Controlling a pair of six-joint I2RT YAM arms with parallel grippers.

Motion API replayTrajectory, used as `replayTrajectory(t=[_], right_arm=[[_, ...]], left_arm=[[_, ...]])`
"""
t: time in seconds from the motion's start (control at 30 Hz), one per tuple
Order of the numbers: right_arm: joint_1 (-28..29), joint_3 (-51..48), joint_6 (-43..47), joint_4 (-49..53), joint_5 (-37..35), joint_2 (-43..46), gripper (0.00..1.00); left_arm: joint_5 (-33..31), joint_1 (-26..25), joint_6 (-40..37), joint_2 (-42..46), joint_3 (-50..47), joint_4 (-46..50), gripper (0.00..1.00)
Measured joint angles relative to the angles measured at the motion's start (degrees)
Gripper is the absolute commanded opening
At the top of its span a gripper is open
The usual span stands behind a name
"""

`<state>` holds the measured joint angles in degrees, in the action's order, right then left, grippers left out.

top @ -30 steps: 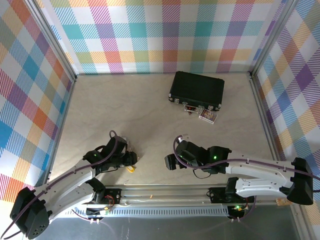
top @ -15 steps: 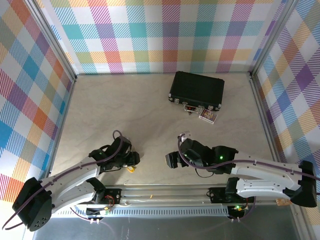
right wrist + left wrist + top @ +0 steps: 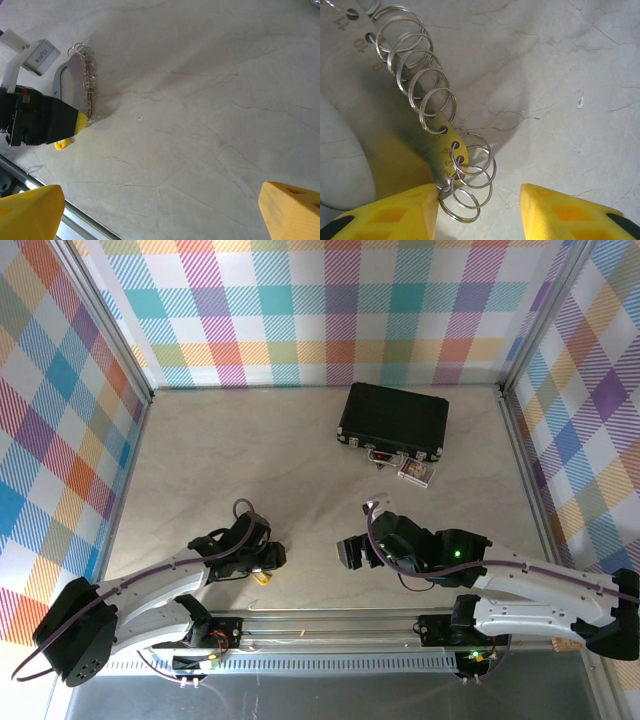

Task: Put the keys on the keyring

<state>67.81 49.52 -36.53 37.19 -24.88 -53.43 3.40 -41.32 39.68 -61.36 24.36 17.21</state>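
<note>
The keyring is a flat grey metal loop with numbered holes, lying on the table with several small wire rings threaded along its edge. In the right wrist view the keyring lies just beyond the left gripper's yellow tip. My left gripper is open. Its left finger touches the loop's end and lowest ring, and bare table shows between the jaws. One of the keys, a tiny yellow piece, lies just in front of the left gripper. My right gripper hangs wide open over bare table, holding nothing.
A shut black case lies at the back right, with a small printed card in front of it. A metal rail runs along the near edge. Plaid walls close the table on three sides.
The left arm has crept right and forward and its jaws have widened a little. The right arm has shifted slightly right and away, still wide open. The yellow piece has stayed put.
</note>
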Motion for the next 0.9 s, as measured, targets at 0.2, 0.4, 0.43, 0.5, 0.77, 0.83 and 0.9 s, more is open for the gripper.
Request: replayTrajectory(t=[0.2, 0.4, 0.43, 0.5, 0.77, 0.83, 0.9], right_arm=[[-1.1, 0.1, 0.0, 0.7, -0.5, 0.8, 0.99], [-1.5, 0.3, -0.1, 2.4, -1.7, 1.3, 0.99], [-1.5, 0.3, -0.2, 2.6, -1.8, 1.8, 0.99], [-1.9, 0.2, -0.5, 2.8, -2.0, 2.9, 0.99], [-3.5, -1.8, -1.6, 4.2, -2.5, 5.5, 0.99], [-4.4, -2.5, -1.7, 4.2, -2.0, 5.0, 0.99], [-5.2, -3.0, -1.6, 3.7, -1.1, 3.8, 0.99]], left_arm=[[1.5, -1.1, 0.4, -4.9, 0.2, -5.2, 0.48], [3.6, -2.2, 0.9, -13.6, 5.2, -10.3, 0.48], [4.0, -2.6, 0.9, -15.3, 6.4, -11.0, 0.48], [4.7, -3.6, 0.9, -18.2, 8.6, -12.3, 0.48], [8.2, -6.3, 1.2, -23.9, 16.2, -15.8, 0.49], [8.2, -6.3, 0.3, -23.0, 17.3, -14.9, 0.49], [7.8, -6.2, -1.4, -21.0, 18.3, -11.9, 0.49]])
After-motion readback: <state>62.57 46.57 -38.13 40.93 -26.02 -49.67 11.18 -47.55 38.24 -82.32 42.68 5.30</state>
